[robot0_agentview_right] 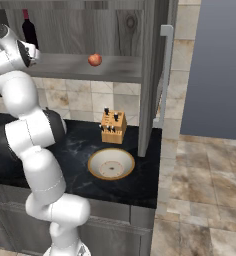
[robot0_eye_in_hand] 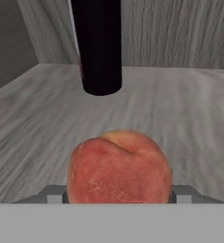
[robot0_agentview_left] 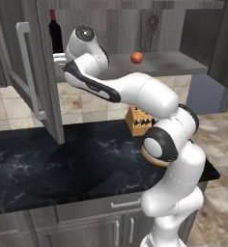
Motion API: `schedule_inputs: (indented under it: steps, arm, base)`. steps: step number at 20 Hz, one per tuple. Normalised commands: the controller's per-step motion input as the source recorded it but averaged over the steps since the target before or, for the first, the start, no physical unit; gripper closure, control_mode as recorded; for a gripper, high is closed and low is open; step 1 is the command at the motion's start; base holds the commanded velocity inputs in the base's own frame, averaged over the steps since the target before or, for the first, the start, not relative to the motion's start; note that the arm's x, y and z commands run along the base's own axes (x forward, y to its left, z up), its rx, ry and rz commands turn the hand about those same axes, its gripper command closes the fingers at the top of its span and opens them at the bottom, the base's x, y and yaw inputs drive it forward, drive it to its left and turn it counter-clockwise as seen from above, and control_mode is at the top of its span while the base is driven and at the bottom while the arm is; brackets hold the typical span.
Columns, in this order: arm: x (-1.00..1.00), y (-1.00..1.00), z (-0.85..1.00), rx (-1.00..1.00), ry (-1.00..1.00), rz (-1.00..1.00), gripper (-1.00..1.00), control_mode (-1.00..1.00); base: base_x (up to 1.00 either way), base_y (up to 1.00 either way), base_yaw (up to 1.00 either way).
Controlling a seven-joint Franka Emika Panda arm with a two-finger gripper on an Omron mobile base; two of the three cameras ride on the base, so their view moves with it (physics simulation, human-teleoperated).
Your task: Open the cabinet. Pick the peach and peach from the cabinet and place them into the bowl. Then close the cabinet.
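Dark unlabelled bottle [robot0_eye_in_hand: 98, 45], pinkish peach [robot0_eye_in_hand: 118, 167]

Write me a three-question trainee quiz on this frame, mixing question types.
1. True or false: both doors of the cabinet stand open.
2. What tall dark thing stands on the shelf behind the red peach that sits at the tool?
A. wine bottle
B. kettle
C. pepper mill
3. Fill in: the bowl on the counter holds ___ peaches, while the red peach lies on the shelf.

Key: 1 true; 2 A; 3 no.
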Motion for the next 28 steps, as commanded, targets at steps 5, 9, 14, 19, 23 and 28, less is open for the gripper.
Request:
schedule_inputs:
  steps: [5, 9, 14, 19, 23, 28]
  arm:
    - [0.02, 0.00, -0.03, 0.00, 0.02, 0.00, 1.00, -1.00]
    - [-0.22, -0.02, 0.00, 0.00, 0.00, 0.00, 1.00, -1.00]
    - [-0.62, -0.21, 0.00, 0.00, -0.03, 0.00, 1.00, -1.00]
    - [-0.81, -0.35, 0.00, 0.00, 0.00, 0.00, 1.00, -1.00]
    - [-0.99, -0.56, 0.00, 0.00, 0.00, 0.00, 1.00, -1.00]
    - [-1.00, -0.65, 0.00, 0.00, 0.01, 0.00, 1.00, -1.00]
  base:
    - [0.00, 0.00, 0.00]
    - [0.00, 0.00, 0.00]
    - [0.00, 0.00, 0.00]
    - [0.00, 0.00, 0.00]
    - [0.00, 0.00, 0.00]
    - [0.00, 0.00, 0.00]
